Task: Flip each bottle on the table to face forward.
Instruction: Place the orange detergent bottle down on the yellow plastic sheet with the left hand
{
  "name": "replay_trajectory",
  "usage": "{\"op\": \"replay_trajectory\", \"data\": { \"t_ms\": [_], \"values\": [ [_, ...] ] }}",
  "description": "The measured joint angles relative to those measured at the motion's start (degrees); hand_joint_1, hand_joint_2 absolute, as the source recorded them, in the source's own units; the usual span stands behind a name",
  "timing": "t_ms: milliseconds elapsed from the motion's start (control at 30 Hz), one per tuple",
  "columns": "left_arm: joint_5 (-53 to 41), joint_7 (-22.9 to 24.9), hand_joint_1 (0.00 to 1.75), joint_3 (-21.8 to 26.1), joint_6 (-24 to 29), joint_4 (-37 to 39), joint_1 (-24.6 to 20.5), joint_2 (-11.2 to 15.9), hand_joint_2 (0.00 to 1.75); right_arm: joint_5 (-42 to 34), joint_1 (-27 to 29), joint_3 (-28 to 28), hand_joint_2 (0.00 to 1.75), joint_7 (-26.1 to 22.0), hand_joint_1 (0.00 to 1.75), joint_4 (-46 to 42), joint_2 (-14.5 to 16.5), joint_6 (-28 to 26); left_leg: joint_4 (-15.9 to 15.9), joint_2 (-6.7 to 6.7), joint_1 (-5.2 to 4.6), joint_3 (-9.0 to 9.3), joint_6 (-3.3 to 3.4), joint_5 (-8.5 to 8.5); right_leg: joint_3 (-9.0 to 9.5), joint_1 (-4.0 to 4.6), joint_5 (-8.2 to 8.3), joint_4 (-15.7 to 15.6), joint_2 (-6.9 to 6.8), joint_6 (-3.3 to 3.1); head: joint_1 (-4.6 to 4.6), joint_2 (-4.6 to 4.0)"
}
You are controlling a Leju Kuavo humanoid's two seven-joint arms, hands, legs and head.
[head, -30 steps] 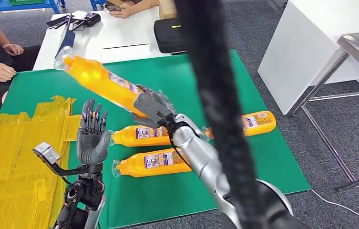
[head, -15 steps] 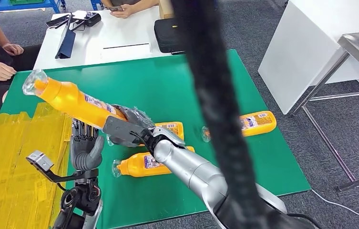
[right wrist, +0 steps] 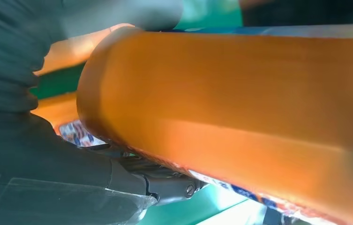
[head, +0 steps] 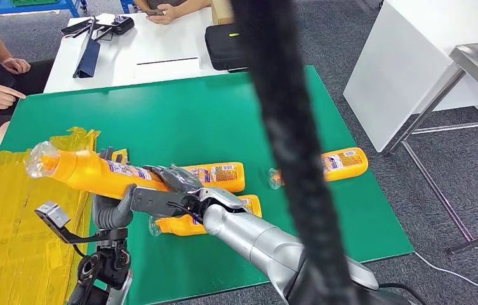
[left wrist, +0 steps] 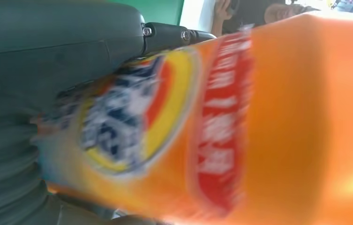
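Right robot hand (head: 163,194) grips an orange bottle (head: 90,171) — held nearly level above the table (head: 179,114). Left robot hand (head: 112,213) sits right under it — can't tell its grip.

Thick black out-of-focus cable (head: 287,146): hides part of the green bench (head: 192,114) and the neck of one lying orange plastic bottle (head: 344,162). Held orange bottle (left wrist: 259,122): label print smeared in left wrist view, covering left hand (head: 112,210) fingers.

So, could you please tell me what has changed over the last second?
The right hand has swung the orange bottle it grips down and leftward, onto the left hand, cap now over the yellow tape. The three bottles lying on the green table stayed put.
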Motion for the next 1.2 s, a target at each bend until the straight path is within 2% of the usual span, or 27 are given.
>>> {"op": "replay_trajectory", "data": {
  "t_ms": [367,500,533,1200],
  "values": [
    [-3.6,-0.6,0.0,0.7,3.5,0.2,0.3,0.2,1.75,1.0,0.7,1.8,1.75,0.5,1.75,0.8,0.2,0.0,0.0,0.0,0.0,-0.04,0.0,0.0,-0.04,0.0,0.0,0.0,0.0,0.0,0.01,0.0],
    [-3.9,-0.5,1.7,0.7,3.8,0.3,0.7,0.3,1.75,1.9,0.7,2.5,1.75,1.0,1.75,0.9,0.2,0.1,0.0,0.01,0.0,-0.05,0.0,0.0,-0.04,0.0,0.0,0.0,0.0,0.0,0.0,0.0],
    [-4.0,-0.5,1.75,0.8,3.8,0.3,0.9,0.3,1.75,2.1,0.7,2.7,1.75,1.1,1.75,0.9,0.2,0.1,0.0,0.0,0.0,-0.05,0.0,0.0,-0.04,0.0,0.0,0.0,0.0,0.0,0.0,0.0],
    [-3.9,-1.1,1.75,1.1,2.8,0.3,1.5,0.5,1.75,2.5,0.8,3.6,1.75,0.6,1.75,1.5,0.2,0.3,0.0,0.0,0.0,-0.06,0.0,0.0,-0.05,0.0,0.0,0.0,0.0,0.0,0.0,0.0]
  ]
}}
